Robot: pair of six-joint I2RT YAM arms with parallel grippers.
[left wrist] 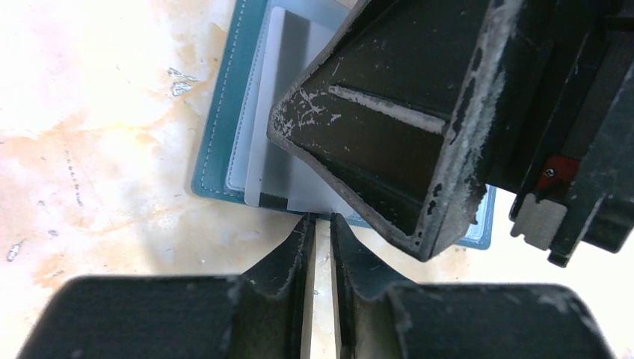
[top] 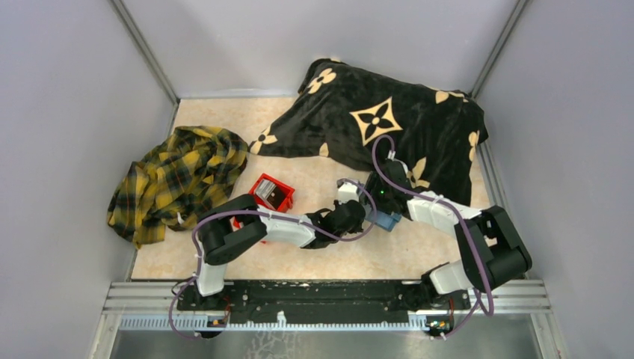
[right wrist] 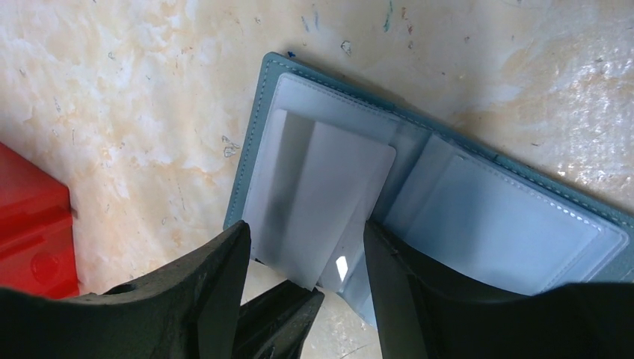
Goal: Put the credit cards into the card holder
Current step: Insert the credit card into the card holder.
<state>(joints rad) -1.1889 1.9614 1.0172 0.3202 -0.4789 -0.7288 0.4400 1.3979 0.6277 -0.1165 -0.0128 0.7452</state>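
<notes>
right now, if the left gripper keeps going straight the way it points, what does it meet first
Probably the white card sticking out of the card holder, just ahead of the left gripper; the right gripper's finger sits beside that line.

card (right wrist: 329, 202) in open card holder (right wrist: 508, 224)

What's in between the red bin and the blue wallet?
The left gripper and bare table lie between the red bin and the wallet, as the top view shows.

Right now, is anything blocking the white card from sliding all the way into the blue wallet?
Nothing visible blocks it. The white card already lies partly inside the open card holder, between the right gripper's spread fingers. The left gripper sits just off the card's near edge, not across its path.
</notes>
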